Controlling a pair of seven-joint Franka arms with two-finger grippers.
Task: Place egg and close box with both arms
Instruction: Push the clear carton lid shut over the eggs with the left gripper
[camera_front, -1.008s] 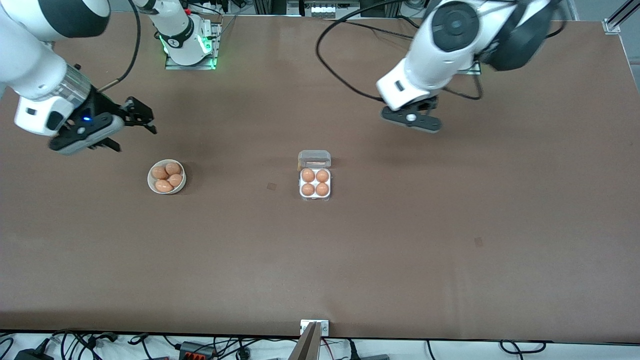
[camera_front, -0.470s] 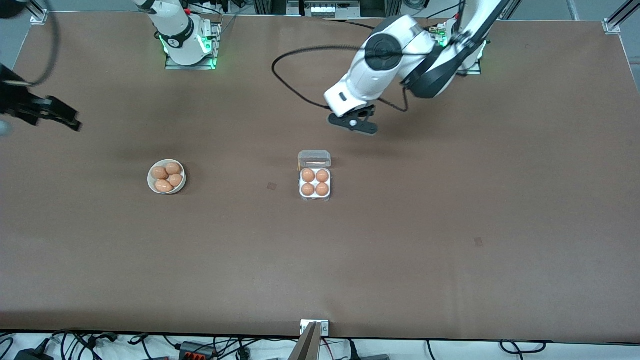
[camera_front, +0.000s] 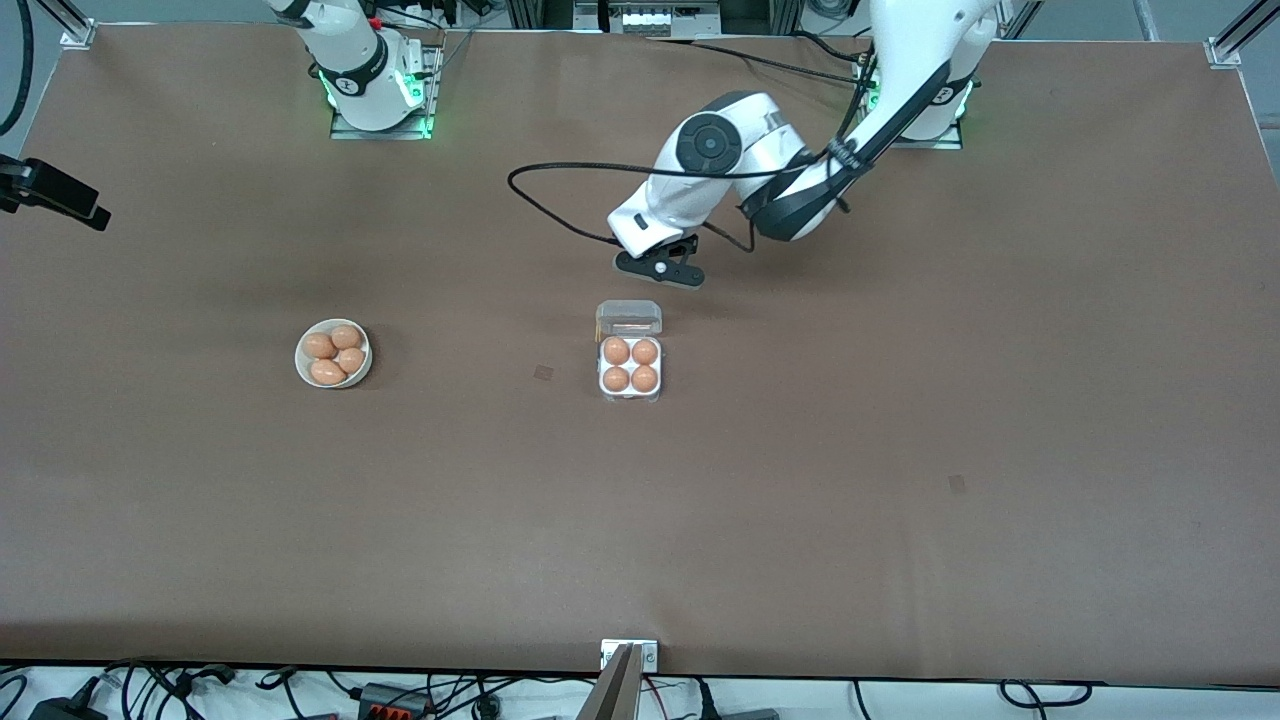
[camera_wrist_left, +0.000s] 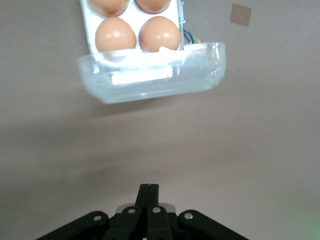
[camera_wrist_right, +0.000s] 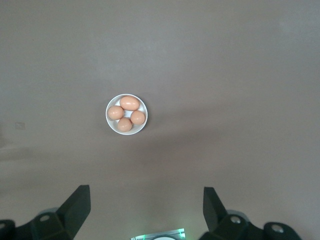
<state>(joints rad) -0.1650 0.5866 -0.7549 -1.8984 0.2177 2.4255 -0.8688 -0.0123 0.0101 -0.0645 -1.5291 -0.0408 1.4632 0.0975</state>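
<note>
The box sits mid-desk with four eggs and its lid open. The left claw, pressed narrow, hovers at its 12 o'clock. It should push the lid's top edge gently, I think. The right claw, wide, waits high near the desk's left edge.

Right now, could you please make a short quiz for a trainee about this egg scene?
1. True or false: all four cells of the box hold an egg.
2. The lid of the box is: A) closed, B) open, C) missing.
3. How many eggs lie in the bowl?

Key:
1. True.
2. B. It stands open; the left tool, fingers shut, hangs over the table just past the lid.
3. Four. The right tool is open, high over the table at the right arm's end.
</note>
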